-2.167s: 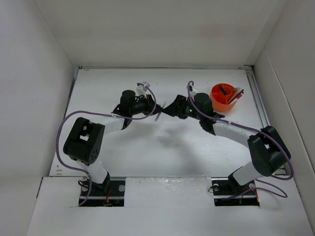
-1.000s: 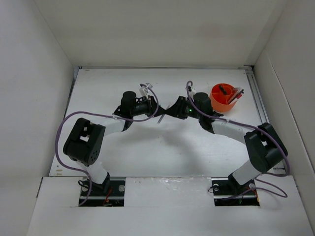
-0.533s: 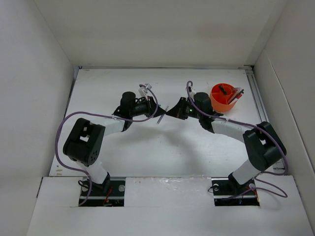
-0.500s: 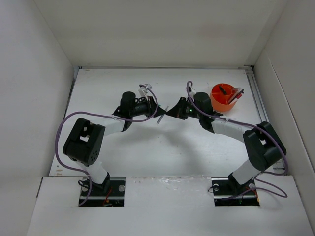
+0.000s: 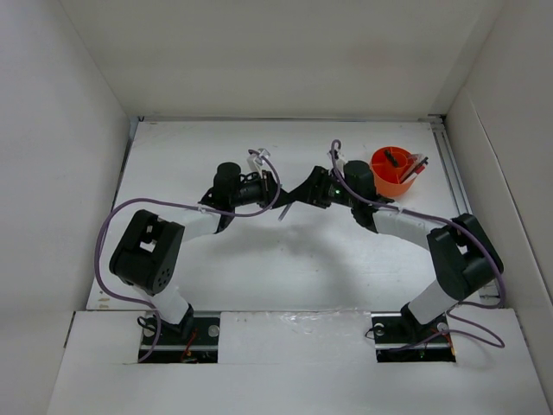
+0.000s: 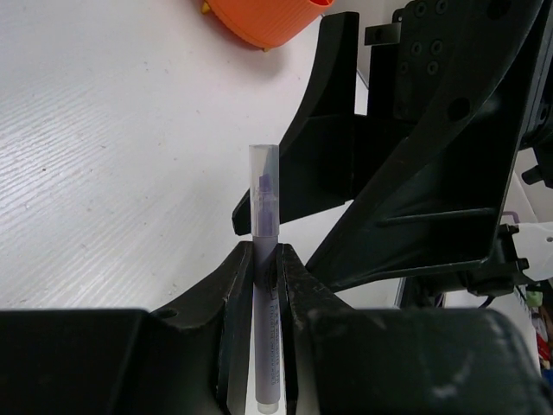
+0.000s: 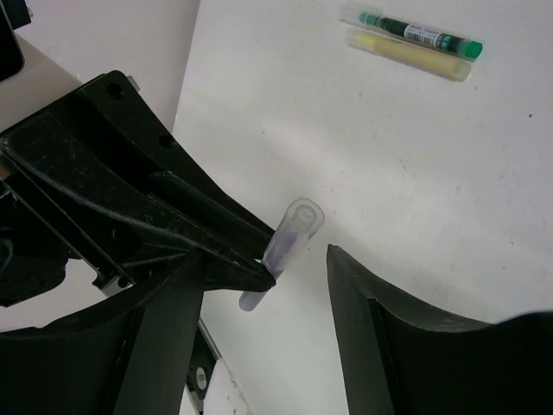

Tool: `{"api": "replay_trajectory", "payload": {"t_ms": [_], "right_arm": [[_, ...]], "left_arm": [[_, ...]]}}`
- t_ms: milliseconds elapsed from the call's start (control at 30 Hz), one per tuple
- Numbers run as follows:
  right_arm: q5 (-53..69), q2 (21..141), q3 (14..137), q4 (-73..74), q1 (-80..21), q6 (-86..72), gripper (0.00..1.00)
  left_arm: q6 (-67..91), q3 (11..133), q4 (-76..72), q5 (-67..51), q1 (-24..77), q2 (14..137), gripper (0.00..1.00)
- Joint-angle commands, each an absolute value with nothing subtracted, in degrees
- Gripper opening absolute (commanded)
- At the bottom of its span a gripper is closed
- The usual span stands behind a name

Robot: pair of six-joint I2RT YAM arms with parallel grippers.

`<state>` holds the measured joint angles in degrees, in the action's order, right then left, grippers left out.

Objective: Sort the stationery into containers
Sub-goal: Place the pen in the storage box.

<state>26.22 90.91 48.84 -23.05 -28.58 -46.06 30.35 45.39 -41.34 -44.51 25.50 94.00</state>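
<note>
Left wrist view: slim see-through pen w/ a purplish core is clamped in the left claw. Both pads are tight on its lower barrel, and the capped end pokes out well past the tips. That long free end looks deliberate, i.e. something for the other arm to take.

Right wrist view backs this up: right claw faces it w/ jaws wide apart. The pen tip sits in the gap btw them, touching neither as far as I can tell. So the pen is up in the air over mid counter, held by the left side only. Reads as a hand-over not yet completed.

Why pass it: orange organiser sits far right on the counter, just beside the right arm, well apart from the left. Right arm prob has the easier drop. Already in it are a short dark stick and red pens at the rim; which compartments, can't tell.

Not yet sorted: green marker and a yellowish one, lying side by side flat on the counter.

Next move needs the right claw to close on the free end before the left lets go, else the pen drops.
</note>
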Motion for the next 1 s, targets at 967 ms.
{"api": "replay_trajectory", "payload": {"t_ms": [967], "right_arm": [[34.63, 90.44, 44.21, -40.87, -20.57, -55.36, 0.69]], "left_arm": [[34.1, 43.77, -51.24, -48.69, 29.0, 92.11, 0.01]]}}
